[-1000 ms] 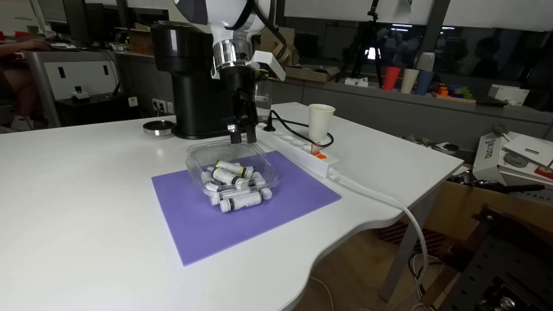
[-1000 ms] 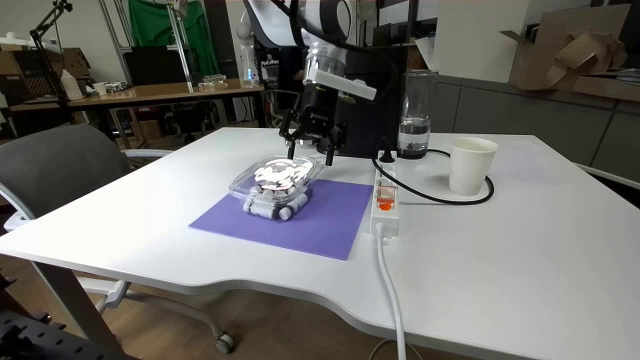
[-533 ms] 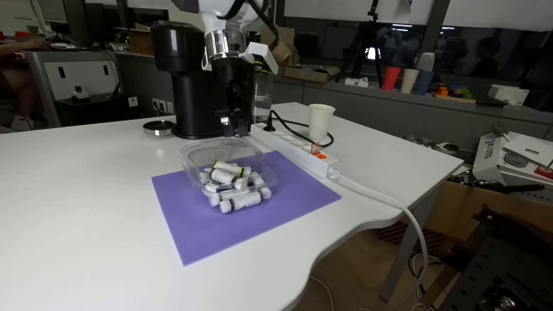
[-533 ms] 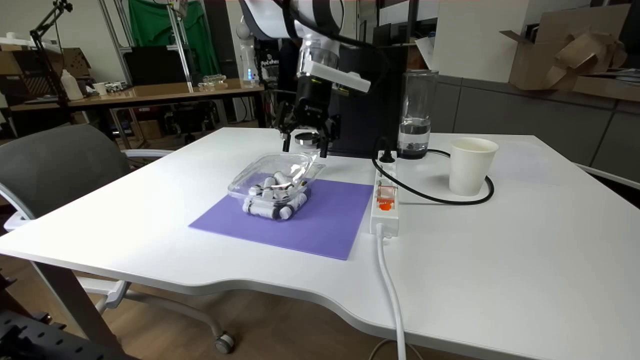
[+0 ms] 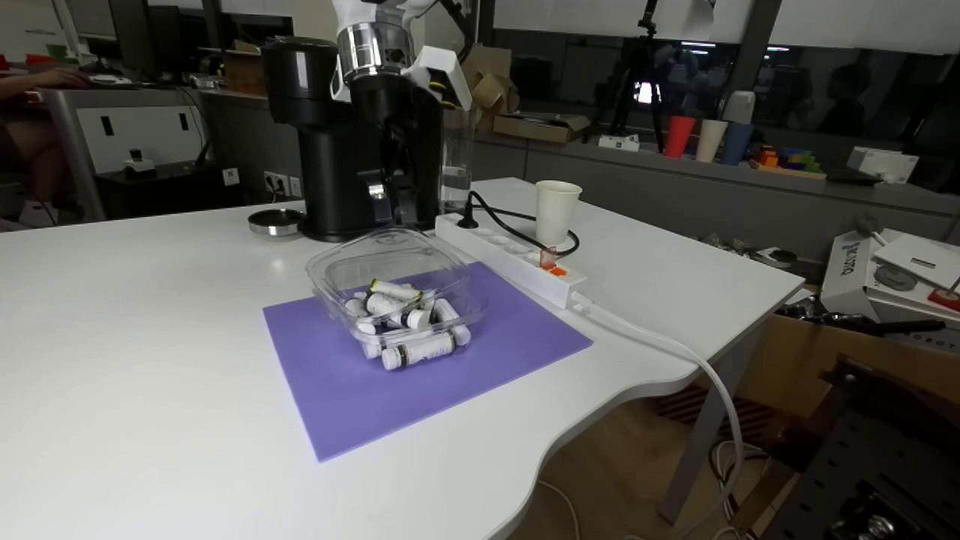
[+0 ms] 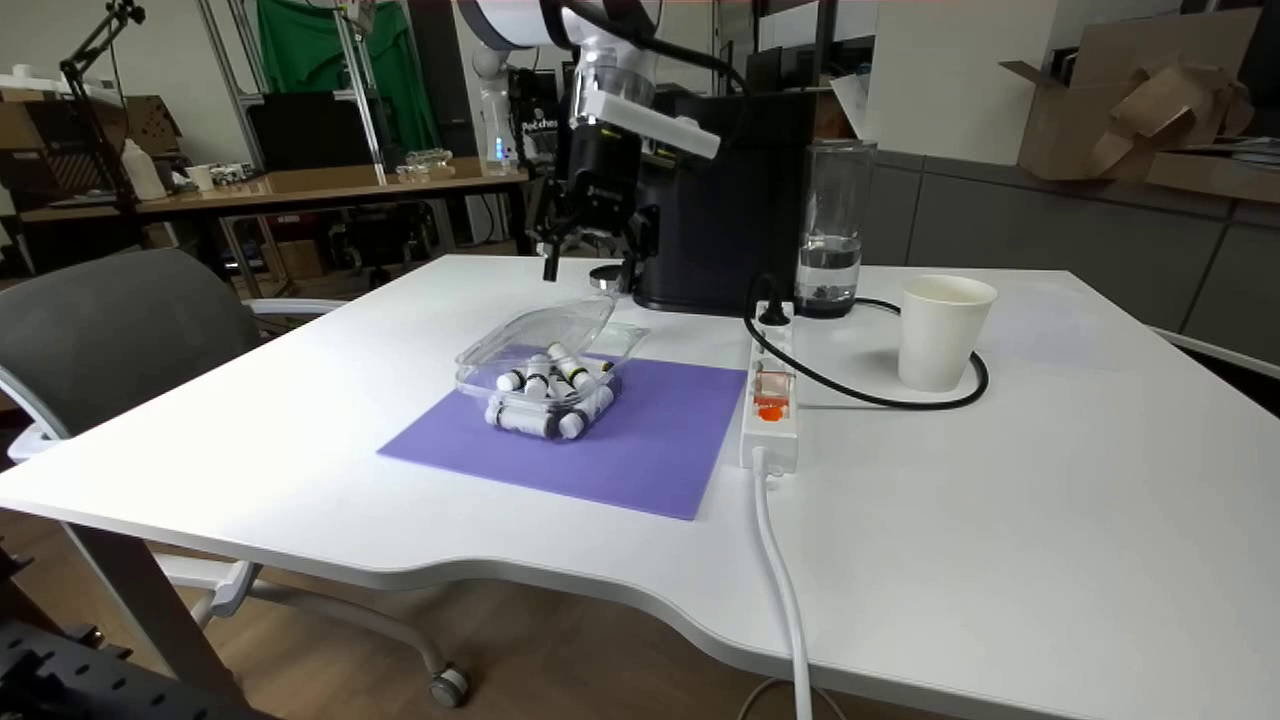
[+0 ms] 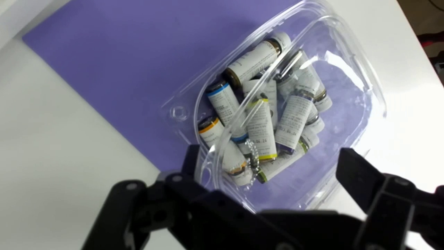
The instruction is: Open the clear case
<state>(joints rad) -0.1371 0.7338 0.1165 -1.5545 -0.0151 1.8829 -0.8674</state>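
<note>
The clear case (image 5: 341, 277) sits on a purple mat (image 5: 352, 405), with white-labelled bottles inside. In an exterior view its lid (image 6: 535, 325) stands partly raised, tilted up on the gripper side, with a gap above the base's rim. In the wrist view the lid's edge and the base's rim lie apart over the bottles (image 7: 262, 128). My gripper (image 5: 395, 215) is open, just above the raised edge; it also shows in an exterior view (image 6: 590, 272). In the wrist view the gripper (image 7: 270, 158) spreads across the case's near corner. I cannot tell whether a finger touches the lid.
A black coffee machine (image 5: 319, 142) stands close behind the gripper. A white power strip (image 5: 510, 262) with a cable lies beside the mat. A paper cup (image 6: 940, 335) and a glass cylinder with water (image 6: 828, 265) stand nearby. A small metal dish (image 5: 275, 223) is by the machine.
My gripper has moved up and to the left in the exterior views, staying open. The lid's edge on the gripper side has risen from nearly flat to tilted. The case's base has stayed in place.
</note>
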